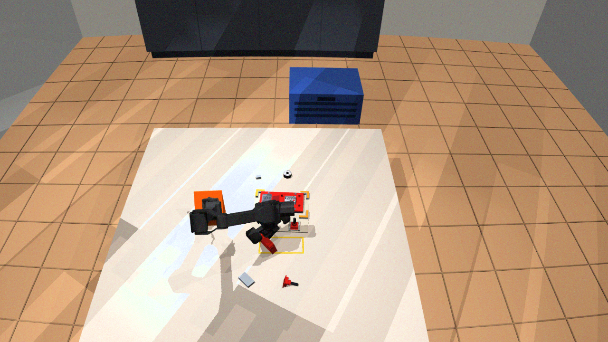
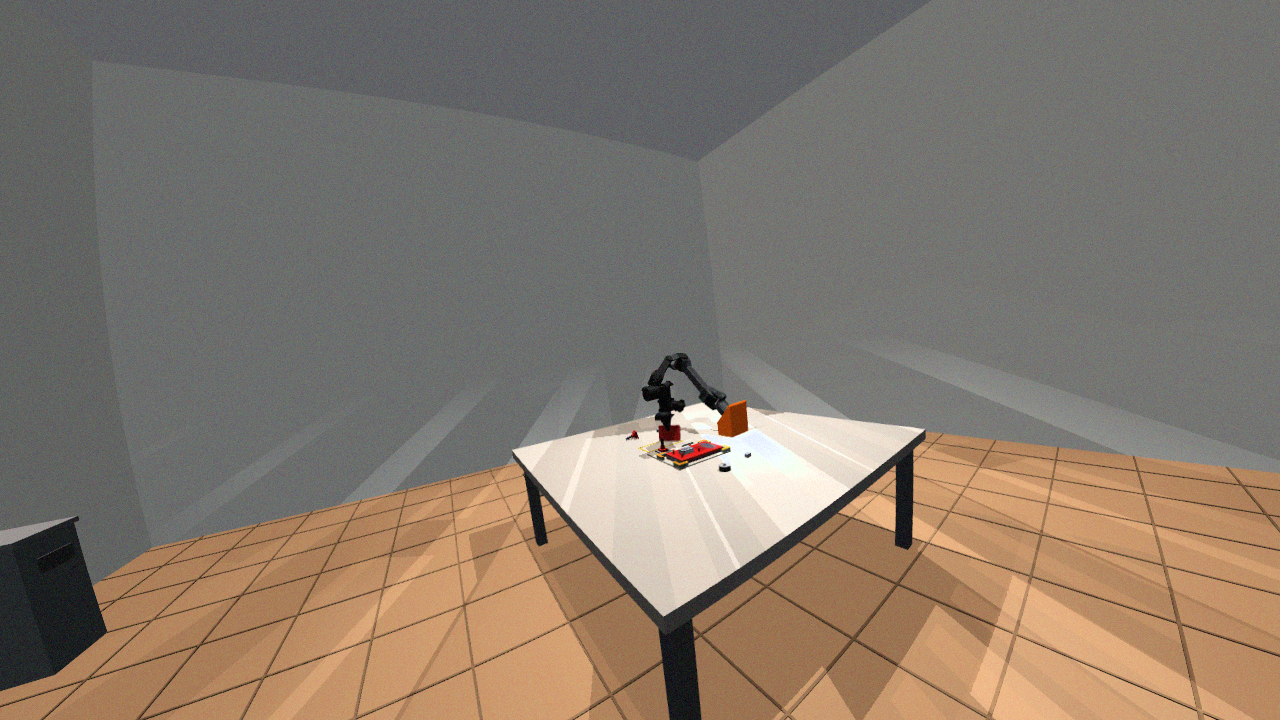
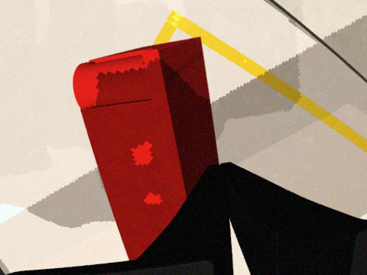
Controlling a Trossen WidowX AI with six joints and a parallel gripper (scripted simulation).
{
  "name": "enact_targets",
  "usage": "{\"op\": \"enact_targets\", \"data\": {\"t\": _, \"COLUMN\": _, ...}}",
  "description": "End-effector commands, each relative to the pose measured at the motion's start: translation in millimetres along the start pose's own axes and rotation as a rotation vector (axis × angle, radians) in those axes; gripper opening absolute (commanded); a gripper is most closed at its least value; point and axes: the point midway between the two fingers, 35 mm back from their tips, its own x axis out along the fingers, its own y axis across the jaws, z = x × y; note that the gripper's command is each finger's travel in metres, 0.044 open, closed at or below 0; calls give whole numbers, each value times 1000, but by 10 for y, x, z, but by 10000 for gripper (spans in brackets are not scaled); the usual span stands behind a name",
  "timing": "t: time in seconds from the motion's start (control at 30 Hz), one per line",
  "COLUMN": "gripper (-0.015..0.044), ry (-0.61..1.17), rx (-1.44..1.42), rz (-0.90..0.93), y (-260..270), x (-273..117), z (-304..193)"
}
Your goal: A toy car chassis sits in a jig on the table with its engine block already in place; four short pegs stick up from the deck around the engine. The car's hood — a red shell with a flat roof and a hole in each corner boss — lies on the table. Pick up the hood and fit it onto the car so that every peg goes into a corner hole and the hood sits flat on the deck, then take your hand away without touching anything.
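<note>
Hood (image 1: 268, 244) (image 2: 669, 432) (image 3: 141, 130) on table, approx. on its side, just beyond my fingertips, over a corner of the yellow outline (image 1: 281, 252) (image 3: 245, 60). My gripper (image 1: 268, 232) (image 2: 664, 422) (image 3: 220, 176): fingers together, nothing clamped. Car (image 1: 299, 203) (image 2: 699, 451) nearby, hood not on. Red/blk part (image 1: 287, 281) (image 2: 633, 435) well apart from me.
</note>
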Motion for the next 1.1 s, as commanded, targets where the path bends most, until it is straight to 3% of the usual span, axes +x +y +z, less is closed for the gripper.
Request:
{"op": "enact_targets", "data": {"t": 0.0, "gripper": 0, "ry": 4, "rx": -3, "rz": 1, "y": 42, "x": -6, "z": -1}}
{"op": "enact_targets", "data": {"t": 0.87, "gripper": 0, "ry": 4, "rx": -4, "rz": 1, "y": 191, "x": -5, "z": 5}}
{"op": "enact_targets", "data": {"t": 1.07, "gripper": 0, "ry": -4, "rx": -5, "rz": -5, "y": 135, "x": -363, "z": 6}}
